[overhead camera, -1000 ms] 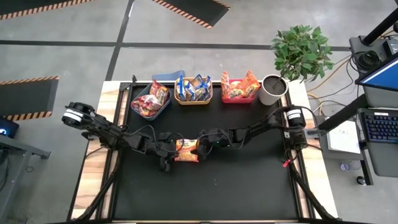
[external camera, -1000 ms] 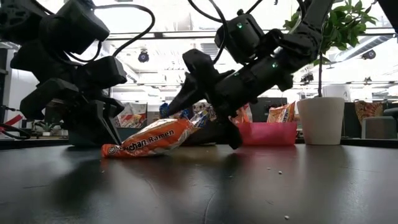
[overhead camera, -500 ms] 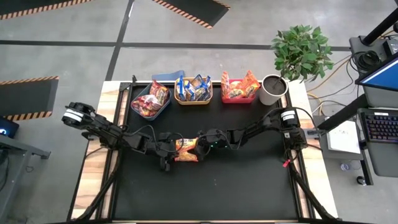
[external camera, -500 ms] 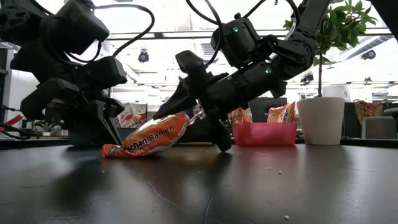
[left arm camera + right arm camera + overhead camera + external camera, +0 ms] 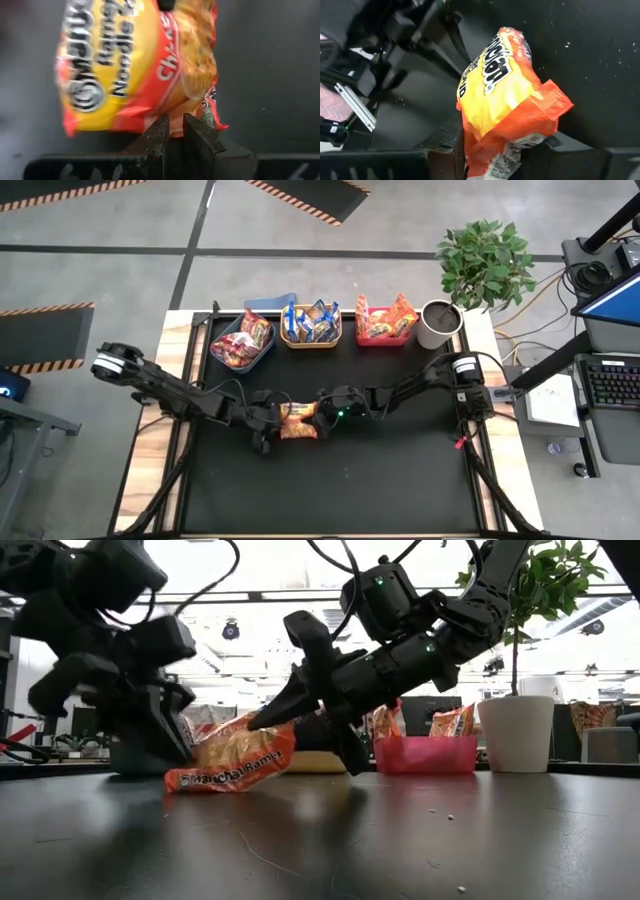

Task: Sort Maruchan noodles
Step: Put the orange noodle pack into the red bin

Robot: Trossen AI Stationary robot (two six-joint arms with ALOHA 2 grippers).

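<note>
One Maruchan noodles packet (image 5: 297, 420), yellow with orange-red trim, lies at the middle of the black table between my two grippers. My left gripper (image 5: 272, 421) is shut on its left end, and my right gripper (image 5: 318, 418) is still open around its right end. In the low view the packet (image 5: 232, 762) is tilted, its lower left edge (image 5: 195, 782) on the table and its right end raised. Further packets sit in the blue bin (image 5: 242, 340), yellow bin (image 5: 311, 325) and red bin (image 5: 384, 322) along the far edge. My left gripper pinches the packet's crimped red end seam (image 5: 176, 121) between its two fingers, which come nearly level from the table's left. That end stays low by the table. My right gripper has the packet's orange end (image 5: 520, 131) between its two fingers, coming slanted down from the table's right. One finger (image 5: 285, 712) lies over the packet's top and the other (image 5: 350, 752) reaches below. This end is raised and the wrapper bulges.
A white pot (image 5: 438, 323) with a green plant (image 5: 485, 260) stands at the far right, beside the red bin. Small crumbs (image 5: 447, 816) dot the black table top. The near half of the table lies in front of both arms.
My right gripper has moved toward the table's left onto the packet and brought its open fingers only a little nearer each other around the right end. That end has risen and the wrapper has bunched up, while the left end stays low in my left gripper.
</note>
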